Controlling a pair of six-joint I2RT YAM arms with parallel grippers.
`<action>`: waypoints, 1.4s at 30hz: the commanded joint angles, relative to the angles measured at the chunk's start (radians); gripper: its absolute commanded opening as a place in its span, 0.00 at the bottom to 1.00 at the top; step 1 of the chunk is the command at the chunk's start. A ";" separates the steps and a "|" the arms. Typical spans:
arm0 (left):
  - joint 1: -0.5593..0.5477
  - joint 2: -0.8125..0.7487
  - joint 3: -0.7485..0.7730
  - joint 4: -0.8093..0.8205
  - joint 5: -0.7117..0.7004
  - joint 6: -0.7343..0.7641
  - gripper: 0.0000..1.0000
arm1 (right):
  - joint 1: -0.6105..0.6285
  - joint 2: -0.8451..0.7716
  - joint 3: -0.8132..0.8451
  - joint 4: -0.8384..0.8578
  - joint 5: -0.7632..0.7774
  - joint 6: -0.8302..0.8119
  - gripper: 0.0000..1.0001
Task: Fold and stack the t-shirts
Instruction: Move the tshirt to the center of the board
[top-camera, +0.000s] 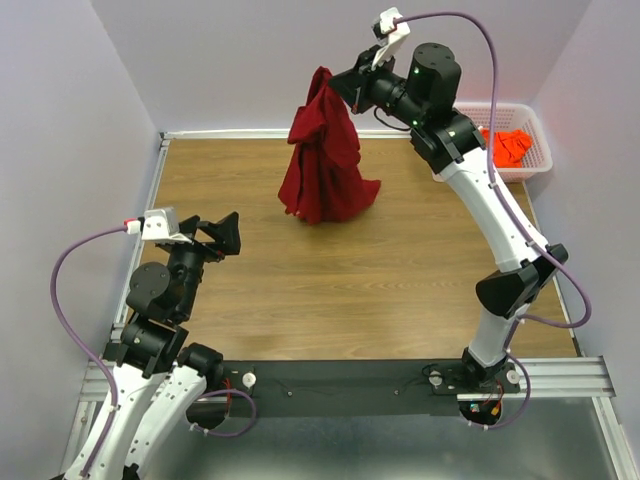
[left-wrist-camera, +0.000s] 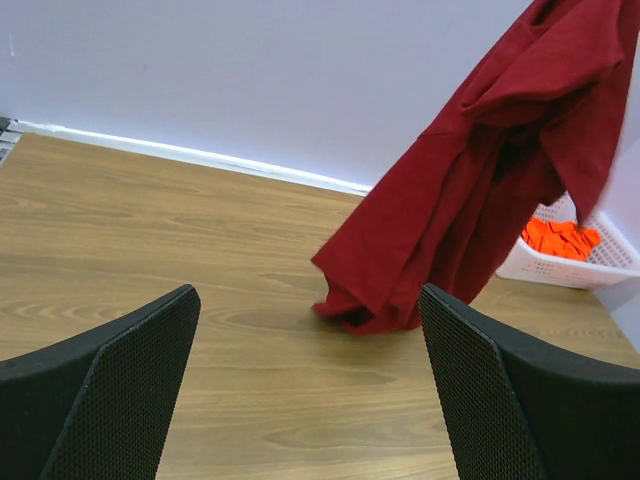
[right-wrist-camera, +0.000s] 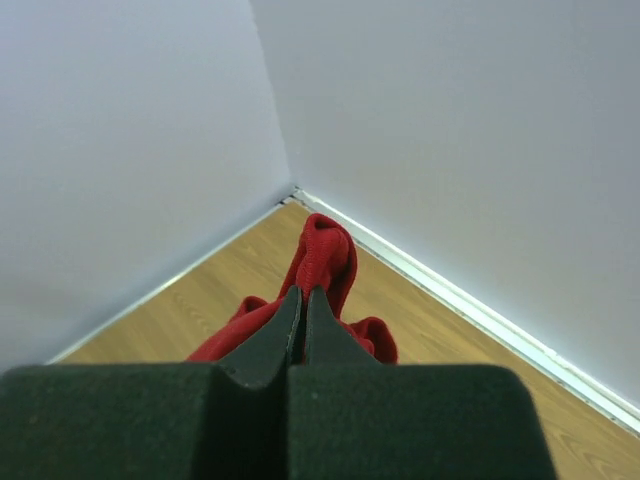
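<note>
The maroon t-shirt (top-camera: 325, 160) hangs bunched from my right gripper (top-camera: 335, 82), which is raised high over the back of the table. The shirt's bottom edge rests on the wood. In the right wrist view the jaws are shut on a ridge of the shirt (right-wrist-camera: 322, 255) at my right gripper (right-wrist-camera: 303, 292). In the left wrist view the shirt (left-wrist-camera: 480, 170) hangs ahead to the right. My left gripper (top-camera: 228, 235) is open and empty at the left, well short of the shirt; its fingers (left-wrist-camera: 120, 390) frame bare wood. Orange t-shirts (top-camera: 510, 146) lie in the basket.
A white mesh basket (top-camera: 540, 135) stands at the back right corner against the wall, also seen in the left wrist view (left-wrist-camera: 590, 265). Pale walls enclose the wooden table (top-camera: 350, 290) at the back and sides.
</note>
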 joint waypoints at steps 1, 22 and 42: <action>0.000 -0.015 0.015 -0.027 0.029 0.004 0.98 | 0.018 -0.003 0.032 0.061 -0.058 0.047 0.01; 0.001 -0.098 -0.016 -0.226 -0.107 -0.266 0.98 | 0.310 0.183 -0.302 0.076 0.092 0.182 0.91; 0.013 0.284 -0.195 -0.137 -0.020 -0.480 0.98 | -0.086 0.319 -0.584 0.065 0.078 0.437 0.86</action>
